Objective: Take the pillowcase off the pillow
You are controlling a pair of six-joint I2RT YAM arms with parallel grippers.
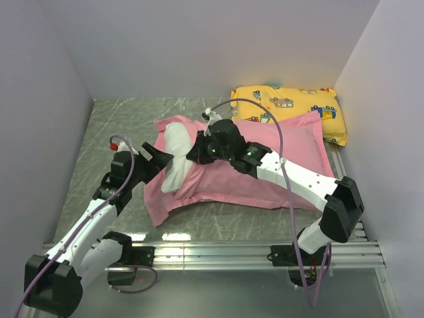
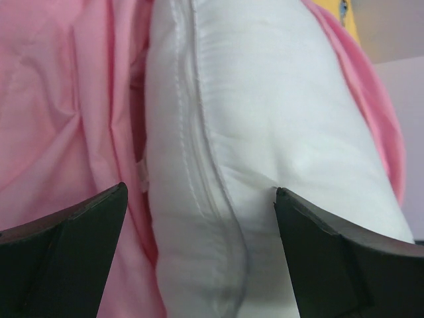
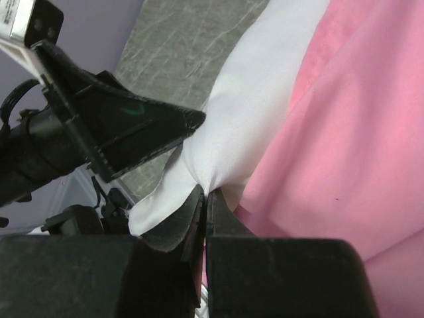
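Two claws work one end of the pillow (image 2: 265,132), and the left gripper (image 2: 202,225) is the one poised to act. Its jaws stand wide apart and hold nothing, with a dark finger on either side of the pillow's bare white end, whose stitched seam runs up between them. Just beyond that end the right gripper (image 3: 207,202) is pressed together, clamped on a small pinch of the pillow's white cloth right where the mouth of the pillowcase (image 1: 265,172) begins; the white fabric puckers toward its tips. From the left gripper the pillow lies straight ahead, close in, and its long axis runs on away from that claw across the table (image 1: 112,126) toward the robot's right. The left arm is therefore the nearer to the free end and looks along the length. The pillowcase covers all of the pillow but this end, with its open mouth pointing at the left gripper. Its closed end lies at the pillow's other end, beside a yellow vehicle-print pillow (image 1: 291,106). The coming move, I judge, turns on that line: cushion and cover must part along the long axis.
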